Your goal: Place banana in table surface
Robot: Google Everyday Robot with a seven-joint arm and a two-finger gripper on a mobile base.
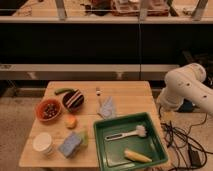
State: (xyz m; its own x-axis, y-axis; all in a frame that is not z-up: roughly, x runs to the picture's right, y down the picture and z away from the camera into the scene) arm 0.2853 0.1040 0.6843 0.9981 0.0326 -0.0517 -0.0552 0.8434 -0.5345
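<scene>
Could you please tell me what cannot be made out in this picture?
- Hand: fingers hard to make out; the white arm runs off the right edge.
- Red bowl contents: too small to identify.
- Banana in green tray: whether it touches the wall, too small to tell.

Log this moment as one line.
banana: lying in green tray, near brush | table: banana not yet on it | pincer: right of table | arm: right of table

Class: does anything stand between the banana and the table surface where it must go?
Only the wall of the green tray: the banana lies inside it. The hand is in view with the arm, at right.
</scene>
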